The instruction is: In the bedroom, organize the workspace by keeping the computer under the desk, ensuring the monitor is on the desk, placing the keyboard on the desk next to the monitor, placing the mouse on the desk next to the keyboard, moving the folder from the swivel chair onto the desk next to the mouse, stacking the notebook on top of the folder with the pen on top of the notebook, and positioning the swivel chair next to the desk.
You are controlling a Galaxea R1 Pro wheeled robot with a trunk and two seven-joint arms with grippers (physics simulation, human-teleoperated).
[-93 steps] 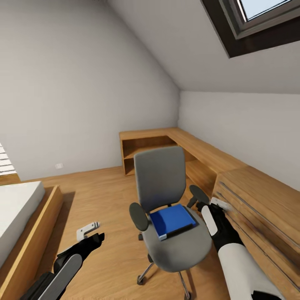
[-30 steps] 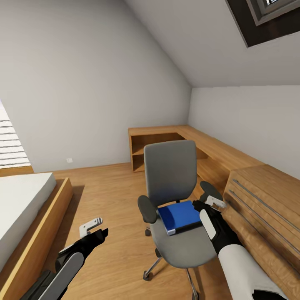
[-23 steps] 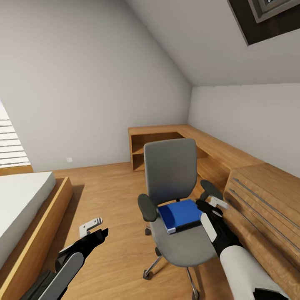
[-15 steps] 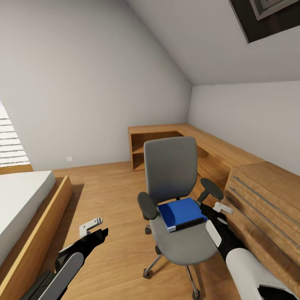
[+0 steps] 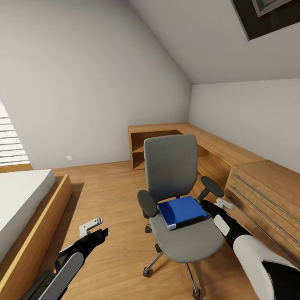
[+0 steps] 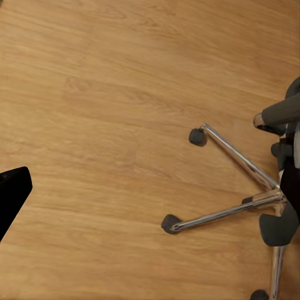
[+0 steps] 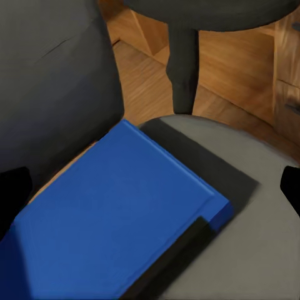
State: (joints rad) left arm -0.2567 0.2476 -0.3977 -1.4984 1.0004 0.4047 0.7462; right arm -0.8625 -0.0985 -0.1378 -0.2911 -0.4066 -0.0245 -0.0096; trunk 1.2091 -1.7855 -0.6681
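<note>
The swivel chair (image 5: 179,196) stands mid-floor with the folder (image 5: 182,211) flat on its seat. Oak drawers (image 5: 266,200) crowd its right side; open plank floor (image 5: 104,196) lies to its left, up to the bed (image 5: 25,208). The right pincer (image 5: 220,204) sits just beside the folder's right edge, fingers spread wide, holding nothing. The left pincer (image 5: 95,228) hangs wide over bare floor; its wrist view picks out the chair's chrome legs (image 6: 234,187). The right wrist view shows the folder (image 7: 119,225) close up.
</note>
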